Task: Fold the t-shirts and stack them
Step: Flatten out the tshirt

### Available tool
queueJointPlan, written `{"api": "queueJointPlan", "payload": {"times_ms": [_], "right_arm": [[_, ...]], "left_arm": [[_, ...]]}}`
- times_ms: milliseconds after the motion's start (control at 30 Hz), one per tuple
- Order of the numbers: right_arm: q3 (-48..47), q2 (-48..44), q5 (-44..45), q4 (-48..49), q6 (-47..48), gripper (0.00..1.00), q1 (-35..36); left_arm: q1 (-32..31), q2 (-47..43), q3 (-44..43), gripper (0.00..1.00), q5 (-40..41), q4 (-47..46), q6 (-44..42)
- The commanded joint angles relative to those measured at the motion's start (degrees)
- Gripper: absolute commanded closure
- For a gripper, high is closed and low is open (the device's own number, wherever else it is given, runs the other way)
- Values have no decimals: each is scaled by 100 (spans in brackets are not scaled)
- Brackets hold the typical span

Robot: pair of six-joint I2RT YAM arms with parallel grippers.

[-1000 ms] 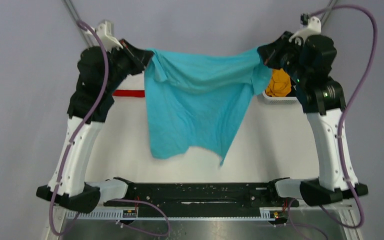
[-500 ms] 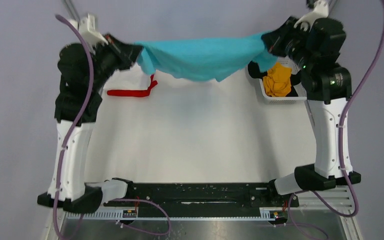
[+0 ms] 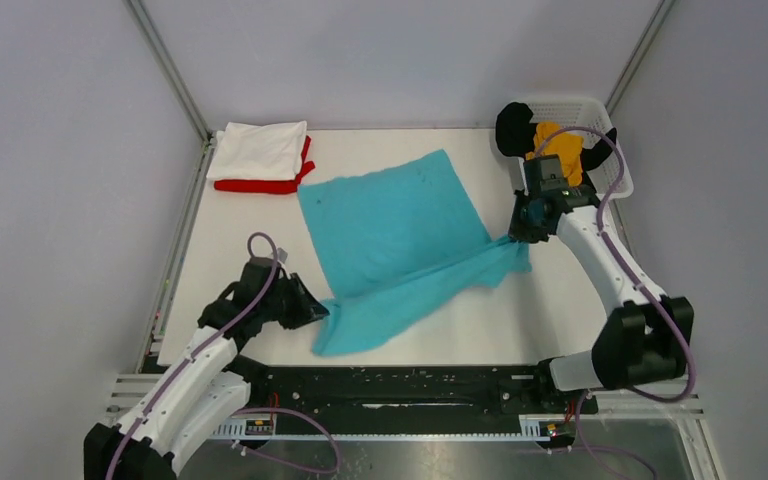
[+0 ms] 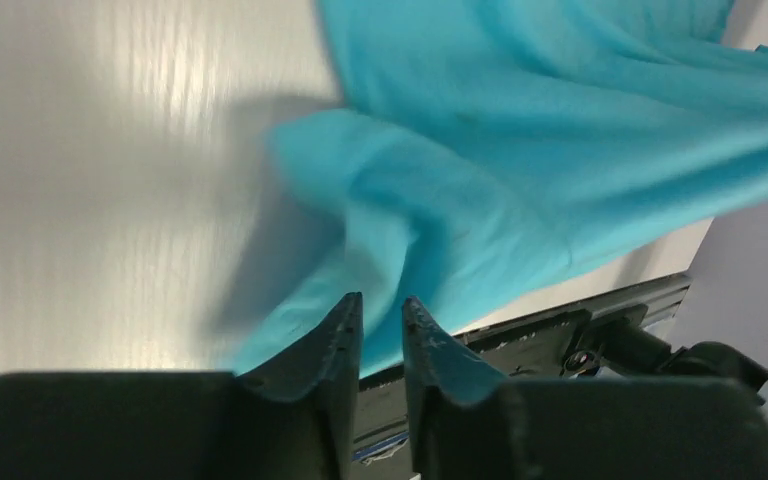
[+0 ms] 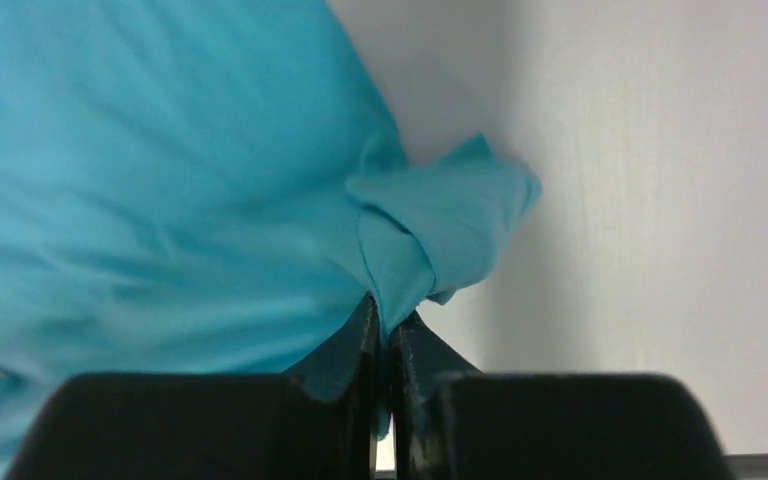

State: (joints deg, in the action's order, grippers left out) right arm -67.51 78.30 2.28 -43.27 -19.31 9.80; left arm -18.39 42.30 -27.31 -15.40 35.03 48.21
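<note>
Progress check, top view: white t-shirt (image 3: 258,150) is folded and sits on the red t-shirt (image 3: 255,186) at the upper left of the frame, so I count two as done and stacked. The turquoise t-shirt (image 3: 400,235) lies spread at a slant in the middle of the frame, mostly flat. Its near edge is a rumpled band running from lower left to centre right, and no fold is made yet.

Mustard-yellow t-shirt (image 3: 558,150) and black t-shirt (image 3: 512,128) are bunched in the basket (image 3: 600,110) at the upper right, untouched. By my estimate that leaves three shirts to go.

The left gripper (image 3: 318,311) is low at the lower left, at the turquoise corner. Its fingers are parted a crack with cloth showing in the gap (looks like a release to me, not a firm pinch). The right gripper (image 3: 513,237) at centre right has its fingers pressed together on a twisted bit of the same shirt.

The table (image 3: 520,320) is plain white, matte and flat. Pale grey walls stand on three sides with metal posts (image 3: 165,65) in the far corners, and a black rail (image 3: 400,385) runs along the bottom.
</note>
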Motion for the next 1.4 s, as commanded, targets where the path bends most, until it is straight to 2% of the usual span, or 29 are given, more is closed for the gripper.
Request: {"api": "queueJointPlan", "payload": {"times_ms": [0,33,67,133,167,233,267,367,500,633,700,767,867,967,1100,1233,1367], "right_arm": [[-297,782,1204,121,-52,85,-212],[-416,972,1287,90,-66,78,-211],[-603,1137,1478,57,-97,66,-211],[-902,1401,1773,-22,-153,38,-216],[-1088,1481,1899,-189,-195,25,-216],[-1243,1454,2129,-421,-320,4,-207],[-1189,1348,2221,-427,-364,1,-207],[-749,856,2280,-432,-540,0,-207],[478,-46,1593,-234,-929,1,-48],[1799,-1048,575,421,-1345,1,355],[2260,-1349,163,684,-1557,1,533],[2665,-1517,-80,1001,-1684,1,663],[2885,-1370,-206,1335,-1811,1,698],[2782,-795,-198,1459,-1768,0,696],[2283,294,-213,1802,-1604,1,698],[848,1700,-181,1481,-1400,1,698],[-702,3051,-926,1211,-1289,0,698]], "left_arm": [[-593,-188,489,72,2,-340,620],[-731,-115,547,63,29,-345,648],[-844,-67,558,48,68,-351,666],[-1024,-37,475,11,207,-336,652],[-1055,-53,349,2,268,-330,607],[-1070,-73,67,1,441,-330,480],[-1070,-54,-95,1,548,-330,397],[-1070,263,-711,1,935,-414,107],[-1034,1305,-1548,1,1335,-999,-255],[-955,3169,-2634,1,1187,-1447,-649],[-880,4033,-3213,1,860,-1471,-797],[-803,4797,-3734,1,580,-1521,-872],[-669,5608,-4043,1,269,-1514,-874],[-557,5896,-3778,1,38,-1782,-791],[-374,5743,-3079,1,33,-2046,-750],[-73,5360,-2251,1,59,-2206,-654],[37,4762,-1579,1,126,-2222,-576]]}}
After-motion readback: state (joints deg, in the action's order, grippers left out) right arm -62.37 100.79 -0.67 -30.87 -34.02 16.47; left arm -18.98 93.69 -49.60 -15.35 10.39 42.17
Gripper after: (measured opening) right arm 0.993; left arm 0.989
